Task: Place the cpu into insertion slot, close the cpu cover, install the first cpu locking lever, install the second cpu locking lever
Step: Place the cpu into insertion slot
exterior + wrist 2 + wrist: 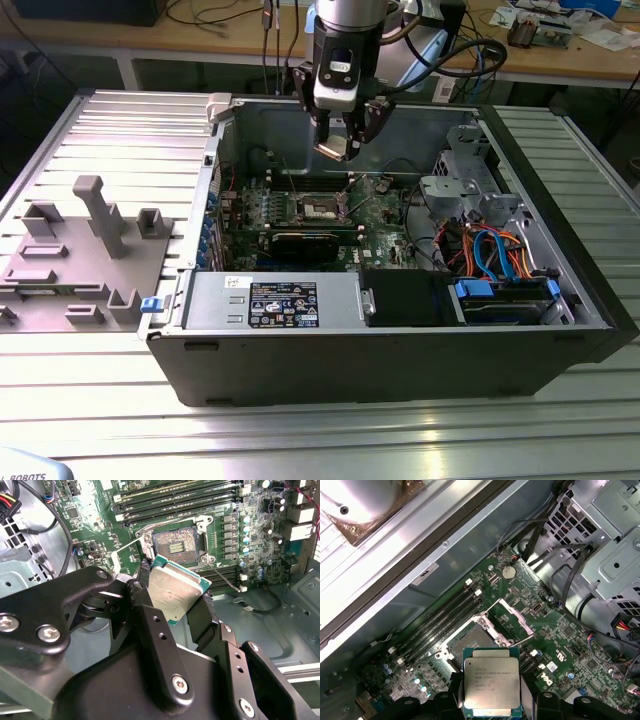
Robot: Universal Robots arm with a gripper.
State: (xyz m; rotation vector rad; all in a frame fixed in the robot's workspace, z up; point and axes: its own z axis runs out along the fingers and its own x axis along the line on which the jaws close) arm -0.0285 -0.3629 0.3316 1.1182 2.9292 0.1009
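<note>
My gripper (340,143) hangs inside the open computer case, above the green motherboard (380,228), shut on the cpu (337,151). In both wrist views the cpu (177,589) (491,682) is a silvery square chip clamped by its edges between the black fingers (150,625), tilted in the second wrist view. The insertion slot (176,541) (474,641) lies bare below it, dark centre showing. The cpu cover (513,620) stands swung up beside the slot. Thin wire levers (524,641) stick out loose next to it.
A grey power-supply box (275,303) fills the case's front. A drive cage (468,187) and blue and orange cables (500,250) sit at the exterior view's right. Long black memory slots (440,622) flank the socket. A grey fixture (90,250) stands outside at the exterior view's left.
</note>
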